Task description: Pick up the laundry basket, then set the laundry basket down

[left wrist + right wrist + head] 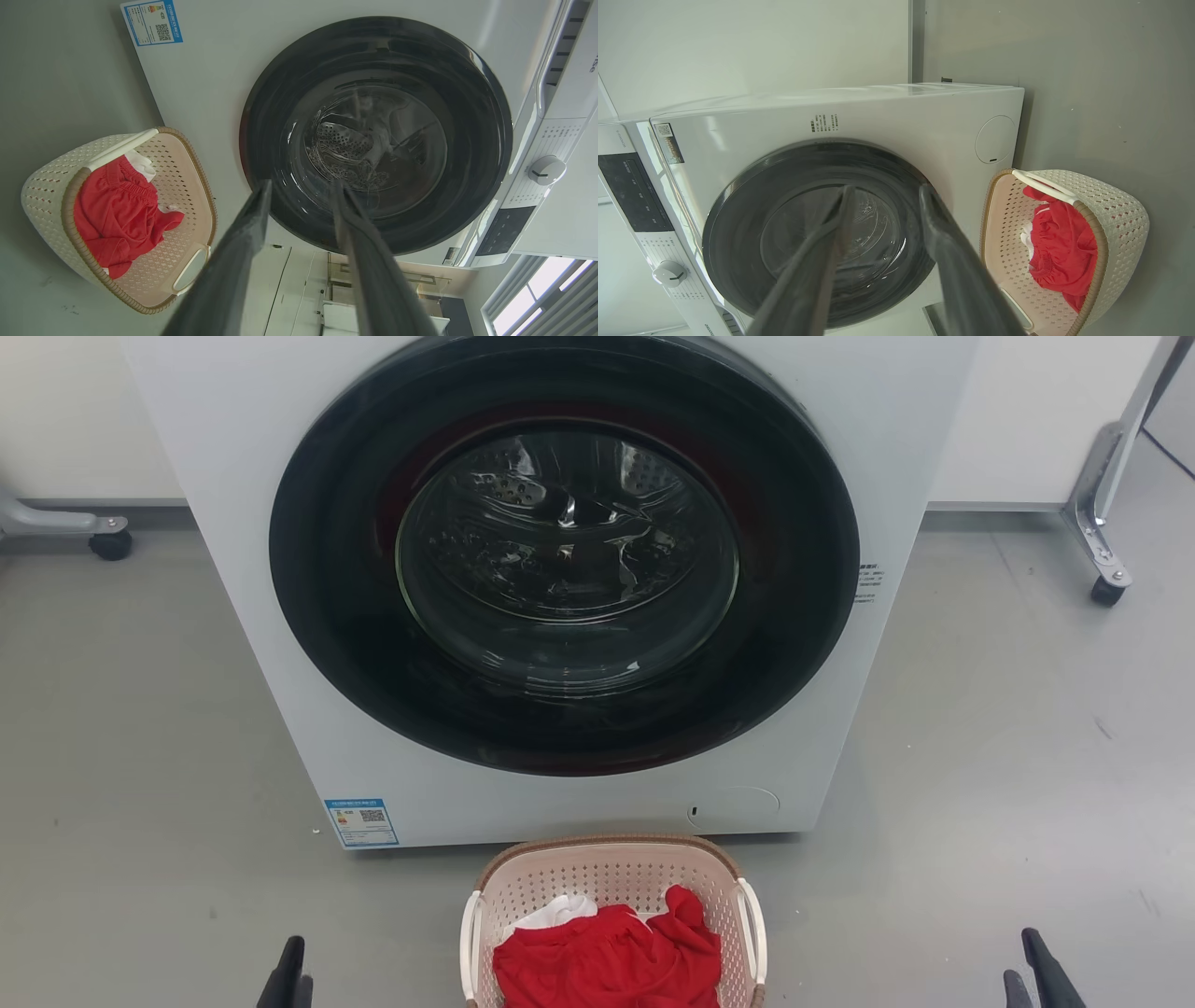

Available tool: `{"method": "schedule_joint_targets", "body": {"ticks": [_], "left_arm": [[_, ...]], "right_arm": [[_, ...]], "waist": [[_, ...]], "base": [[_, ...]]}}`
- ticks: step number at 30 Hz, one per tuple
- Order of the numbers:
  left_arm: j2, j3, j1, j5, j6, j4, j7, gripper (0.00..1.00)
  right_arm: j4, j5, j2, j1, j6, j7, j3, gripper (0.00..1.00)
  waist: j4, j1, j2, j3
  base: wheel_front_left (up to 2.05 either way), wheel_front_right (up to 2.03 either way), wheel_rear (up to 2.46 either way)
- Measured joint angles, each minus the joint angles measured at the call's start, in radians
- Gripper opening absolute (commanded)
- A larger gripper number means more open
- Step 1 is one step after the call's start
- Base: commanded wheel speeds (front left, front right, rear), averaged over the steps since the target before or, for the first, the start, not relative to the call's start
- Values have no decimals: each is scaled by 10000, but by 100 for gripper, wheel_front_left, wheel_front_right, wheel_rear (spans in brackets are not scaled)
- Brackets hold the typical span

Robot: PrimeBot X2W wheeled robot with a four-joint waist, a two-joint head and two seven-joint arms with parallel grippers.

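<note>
Small oval pink-beige perforated plastic laundry basket (597, 887) on the floor just in front of white front-loading washer (233, 523); left end effector (301, 186) and right end effector (886, 189) both parted, empty; risk: uneven lift tips it against washer, spilling red cloth (607, 961).

The laundry basket (607, 882) is cut off below; washer label (361, 822) print unreadable.

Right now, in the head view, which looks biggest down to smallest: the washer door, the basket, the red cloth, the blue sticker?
1. Washer door
2. Basket, cut off by the bottom edge
3. Red cloth, lying inside the basket, also cut off
4. Blue sticker
The basket is farther from the camera than the washer door, so it looks a bit smaller beside it.
</note>
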Motion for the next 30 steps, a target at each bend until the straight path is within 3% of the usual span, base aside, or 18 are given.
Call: {"method": "schedule_joint_targets", "body": {"ticks": [11, 15, 30], "left_arm": [[4, -424, -3, 357, 98, -150, -414, 100], [6, -531, -7, 654, 247, -245, -554, 100], [73, -1139, -80, 2713, 696, -558, -1062, 100]], "right_arm": [[-54, -153, -8, -5, -19, -370, 451, 100], [-94, -451, -12, -10, -186, -535, 629, 100], [-297, -2545, -42, -177, -688, -1037, 1461, 100]], "waist": [[4, 0, 0, 12], [7, 0, 0, 24], [15, 0, 0, 92]], "base": [[0, 0, 0], [0, 0, 0], [0, 0, 0]]}}
